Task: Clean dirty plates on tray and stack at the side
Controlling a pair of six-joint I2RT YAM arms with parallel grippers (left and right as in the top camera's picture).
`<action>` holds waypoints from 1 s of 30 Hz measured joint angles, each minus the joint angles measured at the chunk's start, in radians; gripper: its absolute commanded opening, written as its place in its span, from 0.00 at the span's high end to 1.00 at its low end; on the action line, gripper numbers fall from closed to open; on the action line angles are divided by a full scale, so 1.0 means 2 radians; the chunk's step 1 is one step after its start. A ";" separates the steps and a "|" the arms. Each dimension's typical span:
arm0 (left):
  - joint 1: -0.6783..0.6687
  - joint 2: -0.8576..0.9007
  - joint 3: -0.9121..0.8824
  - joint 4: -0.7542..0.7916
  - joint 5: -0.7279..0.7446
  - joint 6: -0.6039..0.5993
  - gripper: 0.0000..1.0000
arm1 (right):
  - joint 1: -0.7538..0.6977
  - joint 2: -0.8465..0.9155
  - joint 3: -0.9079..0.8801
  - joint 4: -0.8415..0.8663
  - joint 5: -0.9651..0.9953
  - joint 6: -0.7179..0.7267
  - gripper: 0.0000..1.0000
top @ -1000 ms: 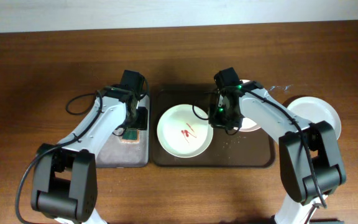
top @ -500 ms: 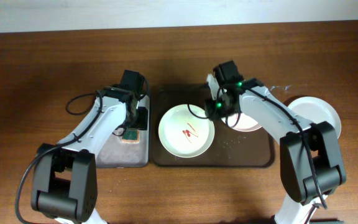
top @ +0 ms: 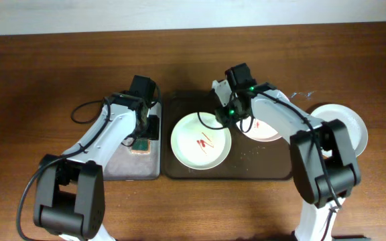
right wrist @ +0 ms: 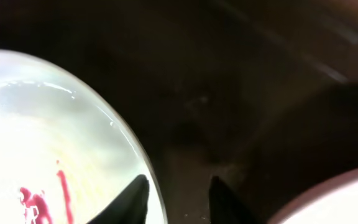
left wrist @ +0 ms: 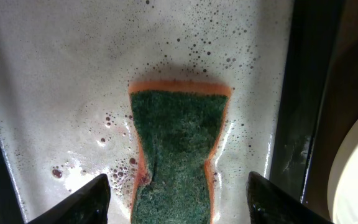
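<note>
A pale green plate (top: 200, 142) with red sauce smears lies on the left half of the dark brown tray (top: 273, 164). My right gripper (top: 225, 119) hovers at its upper right rim. In the right wrist view the gripper (right wrist: 180, 200) is open a little, one finger over the plate (right wrist: 42, 143), the other over bare tray (right wrist: 229, 93). A pale pink plate (top: 267, 130) lies to the right on the tray, partly under my right arm. A white plate (top: 346, 124) rests on the table right of the tray. My left gripper (left wrist: 179, 202) is open astride a green sponge (left wrist: 178, 137).
The sponge (top: 139, 144) lies in a smaller grey tray (top: 129, 167) of soapy water, directly left of the brown tray. Its foamy floor (left wrist: 61, 93) fills the left wrist view, with the tray wall (left wrist: 297, 112) to the right.
My right gripper has moved up and left from beside the pink plate to the green plate's upper right rim. The left arm has not moved.
</note>
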 measured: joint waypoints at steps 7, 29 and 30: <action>0.000 0.000 0.000 -0.001 0.000 0.000 0.31 | 0.000 0.002 0.000 -0.057 -0.006 0.017 0.96; 0.000 0.000 0.000 0.001 0.000 0.000 0.50 | 0.000 0.002 0.002 -0.169 -0.022 0.358 0.96; 0.000 0.000 -0.002 0.002 0.000 -0.002 0.53 | 0.000 0.002 0.002 -0.169 -0.022 0.360 0.96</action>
